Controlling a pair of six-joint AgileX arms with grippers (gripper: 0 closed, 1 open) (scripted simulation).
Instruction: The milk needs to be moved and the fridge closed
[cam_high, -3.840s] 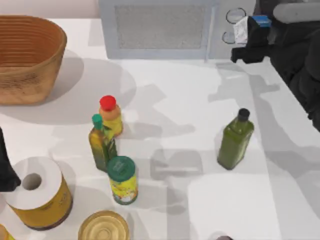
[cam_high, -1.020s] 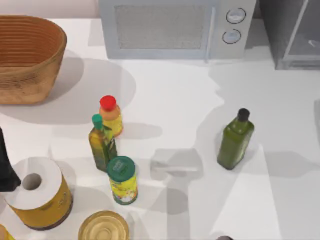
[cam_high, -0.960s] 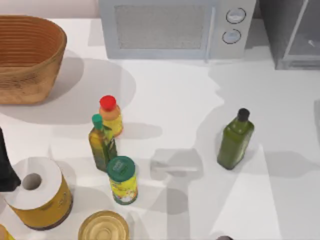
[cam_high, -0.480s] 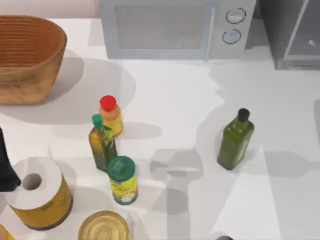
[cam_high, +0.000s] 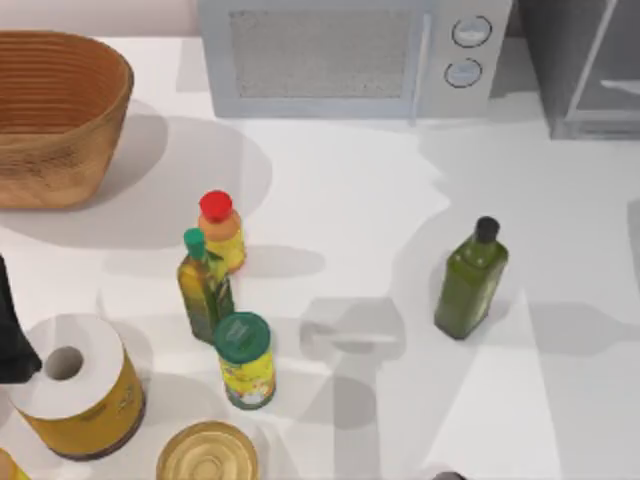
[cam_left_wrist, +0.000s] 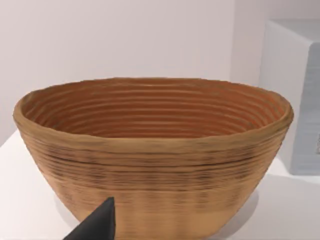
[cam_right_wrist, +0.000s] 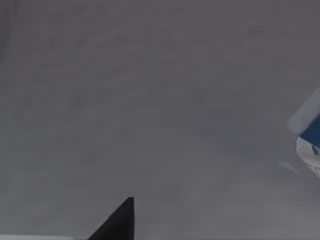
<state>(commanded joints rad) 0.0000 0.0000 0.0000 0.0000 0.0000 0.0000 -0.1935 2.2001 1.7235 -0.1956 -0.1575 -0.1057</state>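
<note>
Grey fridge (cam_high: 585, 65) at bench (cam_high: 400, 200) back right, pale-framed glass door (cam_high: 598, 50) ajar. Milk (cam_right_wrist: 309, 135) – blue-white corner at right wrist view edge, against grey wall. Right tool (cam_right_wrist: 117, 222): one dark finger tip seen, opening can't tell. Left tool (cam_left_wrist: 95, 225) parked facing wicker basket (cam_left_wrist: 150, 150) (opening can't tell) – bench left.

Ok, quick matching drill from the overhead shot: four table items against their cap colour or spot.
Things:
1. basket
2. microwave
3. dark green bottle
4. yellow can

Descriptions:
A. black cap, right half of the table
B. green lid, near the front
C. back left corner
D. two round knobs, at the back

Pairs: 1-C, 2-D, 3-A, 4-B
</note>
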